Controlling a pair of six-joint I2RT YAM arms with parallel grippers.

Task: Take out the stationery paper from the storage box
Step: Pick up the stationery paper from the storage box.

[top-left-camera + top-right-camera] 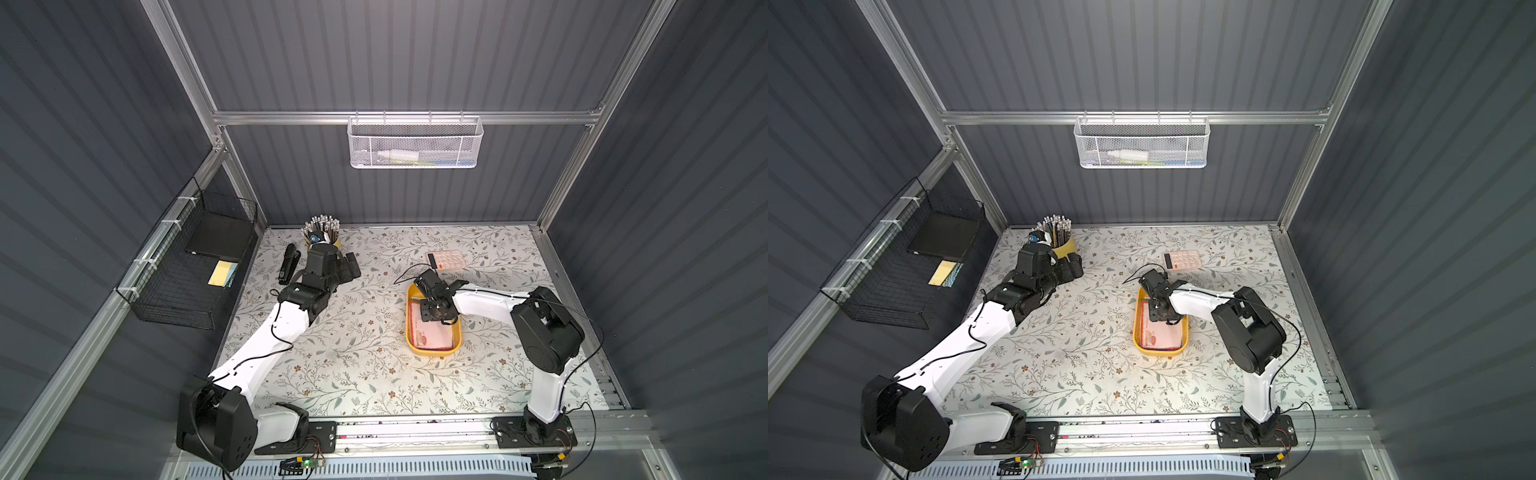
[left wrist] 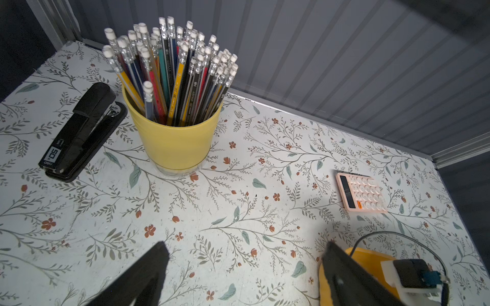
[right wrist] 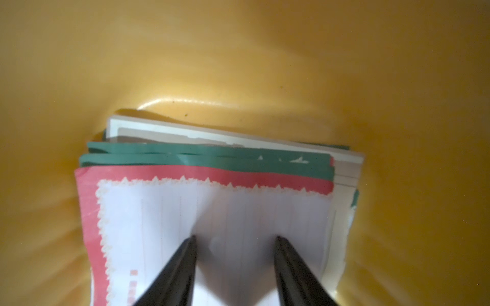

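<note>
The storage box (image 1: 409, 328) (image 1: 1136, 328) is a shallow yellow tray right of the table's centre; its wall (image 3: 238, 66) fills the right wrist view. In it lies the stationery paper (image 1: 434, 338) (image 1: 1165, 337) (image 3: 212, 209), a stack with a red-bordered white sheet on top and green-bordered sheets under it. My right gripper (image 1: 433, 311) (image 1: 1160, 311) (image 3: 236, 238) points down into the box. Its jaws stand apart with both tips on the top sheet. My left gripper (image 1: 353, 266) (image 1: 1073, 266) (image 2: 246, 245) hangs wide open and empty above the mat, near the pencil cup.
At the back left stand a yellow cup of pencils (image 1: 328, 237) (image 2: 172, 137) and a black stapler (image 1: 289, 264) (image 2: 77, 132). A pink calculator (image 1: 446, 259) (image 2: 360, 194) lies just behind the box. A black wire basket (image 1: 195, 266) hangs on the left wall and a white mesh basket (image 1: 415, 143) on the back wall.
</note>
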